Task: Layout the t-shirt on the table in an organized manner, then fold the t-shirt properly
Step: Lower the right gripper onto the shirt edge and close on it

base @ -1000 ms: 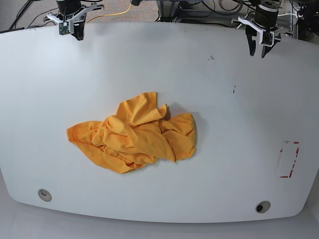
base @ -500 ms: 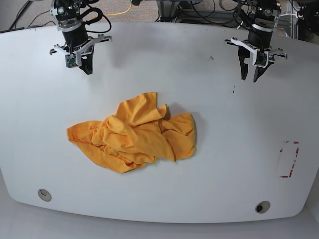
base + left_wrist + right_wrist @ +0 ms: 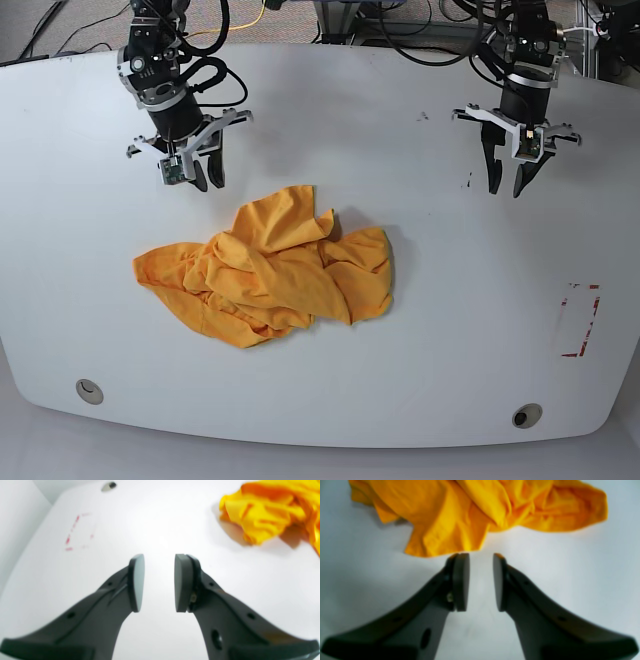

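Both hands, left hand (image 3: 505,187) and right hand (image 3: 207,182), open over table with crumpled t-shirt (image 3: 268,275)

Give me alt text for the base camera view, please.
A crumpled orange-yellow t-shirt lies mid-way across a white table. The right gripper hangs open near its far edge; the left gripper hangs open over bare table.

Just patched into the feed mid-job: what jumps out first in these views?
The crumpled orange-yellow t-shirt bunched in the middle of the white table, not yet spread out. Both grippers hang over the far half with jaws parted and empty: the right gripper close to the shirt's far edge, the left gripper well off to the side over bare table. A red tape outline marks the table's edge on the left arm's side.
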Robot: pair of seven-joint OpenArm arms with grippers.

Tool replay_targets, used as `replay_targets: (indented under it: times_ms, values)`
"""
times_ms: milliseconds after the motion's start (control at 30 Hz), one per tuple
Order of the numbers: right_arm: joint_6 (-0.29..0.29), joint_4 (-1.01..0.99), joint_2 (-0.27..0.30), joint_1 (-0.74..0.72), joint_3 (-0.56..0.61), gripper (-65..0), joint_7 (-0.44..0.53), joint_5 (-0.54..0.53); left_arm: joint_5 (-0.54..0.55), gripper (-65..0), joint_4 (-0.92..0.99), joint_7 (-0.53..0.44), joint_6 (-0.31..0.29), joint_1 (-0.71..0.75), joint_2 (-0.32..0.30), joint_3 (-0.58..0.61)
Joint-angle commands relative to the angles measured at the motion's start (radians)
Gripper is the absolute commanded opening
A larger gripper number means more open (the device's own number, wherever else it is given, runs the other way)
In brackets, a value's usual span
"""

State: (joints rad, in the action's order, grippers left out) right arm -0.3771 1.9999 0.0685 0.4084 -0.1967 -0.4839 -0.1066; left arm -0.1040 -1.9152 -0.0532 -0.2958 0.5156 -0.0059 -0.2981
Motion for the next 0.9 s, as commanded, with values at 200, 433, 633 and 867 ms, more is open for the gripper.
replay_targets:
  times_ms: [200,433,633,867]
  values:
    - [0.007,-0.020,-0.035,-0.107,-0.013,-38.2,-0.023,0.000,0.008,-46.5,-0.017,0.068,0.005,-0.064,-0.003,0.032]
    - [0.005,-0.103,-0.039,-0.216,-0.068,-38.2,-0.086,-0.006,0.008,-46.5,-0.019,0.083,0.005,-0.065,-0.007,0.058]
    - [-0.001,-0.210,-0.035,-0.309,-0.134,-38.2,-0.086,-0.006,0.008,-46.5,-0.019,0.083,0.005,-0.059,-0.007,0.081]
    - [-0.003,-0.374,-0.005,-0.421,-0.212,-38.2,-0.083,-0.002,0.008,-46.5,-0.019,0.083,0.005,-0.045,-0.009,0.113]
